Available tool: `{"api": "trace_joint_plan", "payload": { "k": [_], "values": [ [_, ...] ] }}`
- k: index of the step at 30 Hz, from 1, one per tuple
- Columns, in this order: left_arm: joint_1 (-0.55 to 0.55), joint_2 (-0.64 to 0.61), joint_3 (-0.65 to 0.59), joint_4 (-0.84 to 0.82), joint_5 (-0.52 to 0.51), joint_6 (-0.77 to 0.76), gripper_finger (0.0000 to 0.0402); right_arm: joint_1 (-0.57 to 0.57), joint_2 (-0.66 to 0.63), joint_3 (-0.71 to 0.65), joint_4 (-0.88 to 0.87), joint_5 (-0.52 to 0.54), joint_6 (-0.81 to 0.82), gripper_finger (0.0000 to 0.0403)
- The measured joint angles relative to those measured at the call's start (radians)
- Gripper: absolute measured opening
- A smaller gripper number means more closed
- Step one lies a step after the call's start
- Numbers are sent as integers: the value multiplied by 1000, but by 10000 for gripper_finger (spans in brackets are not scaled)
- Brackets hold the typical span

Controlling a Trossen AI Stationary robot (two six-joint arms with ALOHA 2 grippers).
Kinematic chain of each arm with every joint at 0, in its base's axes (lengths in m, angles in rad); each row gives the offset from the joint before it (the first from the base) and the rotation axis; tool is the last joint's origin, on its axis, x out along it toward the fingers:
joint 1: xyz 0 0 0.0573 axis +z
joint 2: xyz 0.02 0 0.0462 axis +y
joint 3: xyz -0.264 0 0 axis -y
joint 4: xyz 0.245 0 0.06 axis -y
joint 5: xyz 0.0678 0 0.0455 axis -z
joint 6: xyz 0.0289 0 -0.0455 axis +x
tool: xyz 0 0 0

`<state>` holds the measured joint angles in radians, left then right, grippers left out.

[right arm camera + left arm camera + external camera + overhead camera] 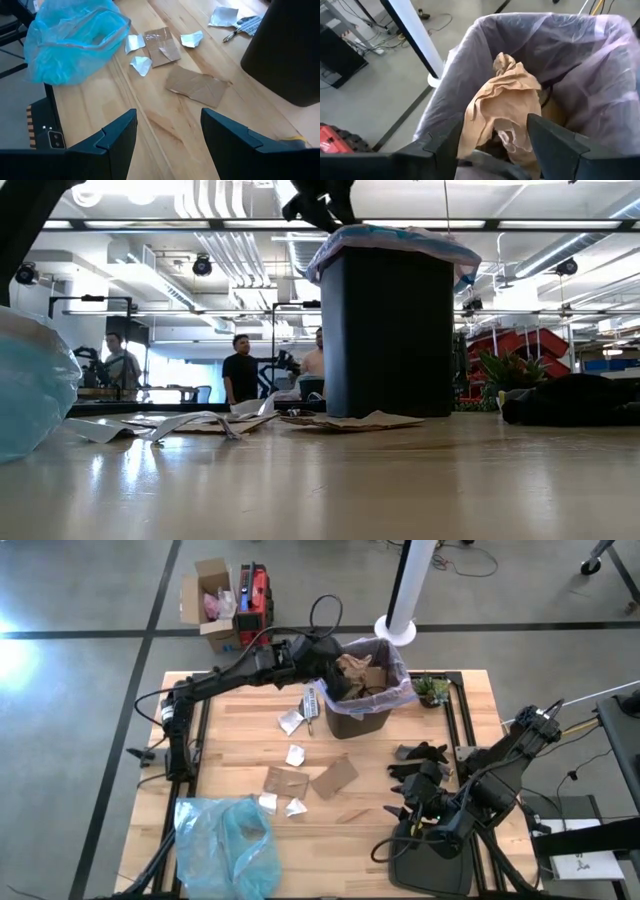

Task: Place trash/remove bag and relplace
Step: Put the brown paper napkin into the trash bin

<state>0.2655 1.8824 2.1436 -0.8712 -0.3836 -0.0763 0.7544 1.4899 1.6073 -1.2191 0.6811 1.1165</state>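
Note:
The black bin (352, 720) stands at the table's far middle, lined with the pale lavender bag (600, 75), whose rim is folded over the bin's edge (400, 238). Crumpled brown paper (505, 100) lies inside it. My left gripper (495, 125) hangs open just above the bin's mouth (335, 665), its fingers on either side of the paper as seen from the wrist. More trash lies on the table: cardboard pieces (333, 778) and white paper bits (295, 755). My right gripper (167, 125) waits open above the table's near right (410, 772).
A light-blue plastic bag (225, 845) lies bunched at the near left corner. A wrapper (311, 700) lies left of the bin. A small potted plant (432, 690) stands right of it. People stand in the room beyond the table (240, 370).

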Motion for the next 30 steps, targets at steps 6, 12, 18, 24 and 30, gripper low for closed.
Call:
{"api": "trace_joint_plan", "payload": {
  "k": [6,12,18,24,30],
  "values": [
    [-27,5,-80,153,-4,-34,222,0,0,0,5,0,8,206],
    [-37,22,-196,243,-81,-76,225,0,0,0,28,0,8,206],
    [-34,13,-238,261,-28,-224,226,0,0,0,31,9,2,206],
    [-35,16,-136,183,-15,-229,265,0,0,0,31,34,-28,206],
    [-32,15,-32,71,27,-208,316,-3,0,0,31,54,-35,206]
  ]
}}
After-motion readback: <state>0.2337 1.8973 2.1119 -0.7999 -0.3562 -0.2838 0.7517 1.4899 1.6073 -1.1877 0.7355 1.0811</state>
